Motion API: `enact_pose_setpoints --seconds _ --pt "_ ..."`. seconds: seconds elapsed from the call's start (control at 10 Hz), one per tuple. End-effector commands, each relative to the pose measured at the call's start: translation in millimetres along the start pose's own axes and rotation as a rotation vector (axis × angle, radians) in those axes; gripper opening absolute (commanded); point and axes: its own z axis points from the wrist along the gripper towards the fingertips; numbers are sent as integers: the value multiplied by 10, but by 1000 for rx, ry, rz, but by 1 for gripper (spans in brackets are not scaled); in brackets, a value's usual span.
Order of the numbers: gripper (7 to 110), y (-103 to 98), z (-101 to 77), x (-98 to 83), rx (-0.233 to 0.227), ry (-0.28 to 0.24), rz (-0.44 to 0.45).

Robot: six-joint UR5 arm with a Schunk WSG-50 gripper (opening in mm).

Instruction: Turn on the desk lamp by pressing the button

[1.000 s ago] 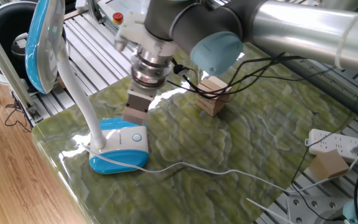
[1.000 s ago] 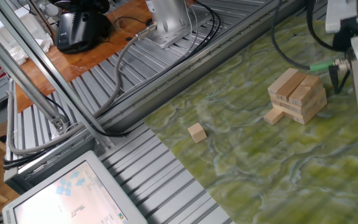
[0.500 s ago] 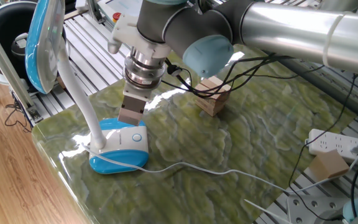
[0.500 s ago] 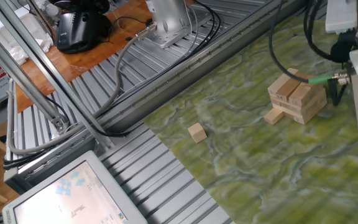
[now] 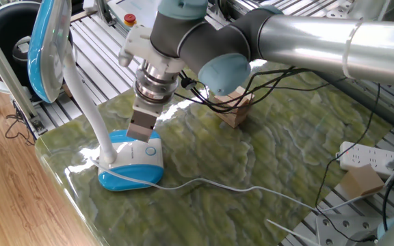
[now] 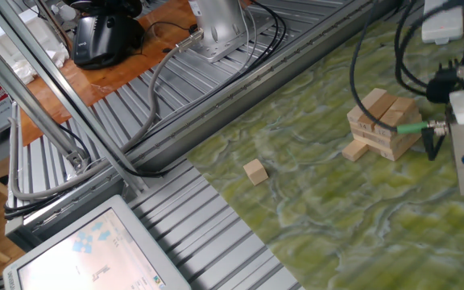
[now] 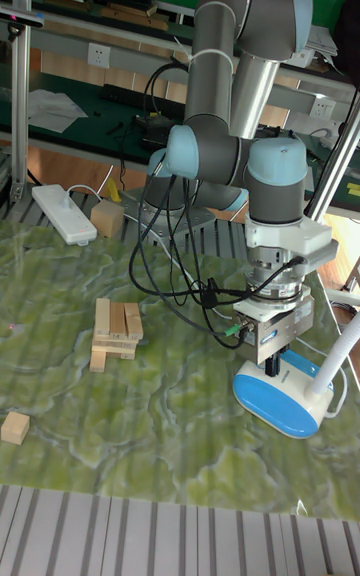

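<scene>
My two-finger gripper (image 5: 139, 134) hangs just above the small round white button (image 5: 150, 151) of the unlit blue-and-white plastic desk lamp (image 5: 130, 160), its press not yet made; whether my fingers are spread I cannot tell.

A stack of wooden blocks (image 6: 383, 122) sits on the green mat (image 6: 329, 193), a loose small block (image 6: 254, 171) at its eight o'clock.

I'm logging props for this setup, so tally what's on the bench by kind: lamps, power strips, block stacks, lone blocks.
Desk lamp: 1
Power strip: 1
Wooden block stack: 1
Lone wooden blocks, apart from the stack: 2
Total: 5
</scene>
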Motion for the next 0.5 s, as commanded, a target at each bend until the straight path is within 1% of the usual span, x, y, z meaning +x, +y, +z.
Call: enact_pose_setpoints --seconds 0.0,0.2,0.4 --pt "7 61 -2 204 -14 16 -20" --pt "7 137 -75 409 -22 43 -44" --pt "7 209 -63 605 -38 66 -78"
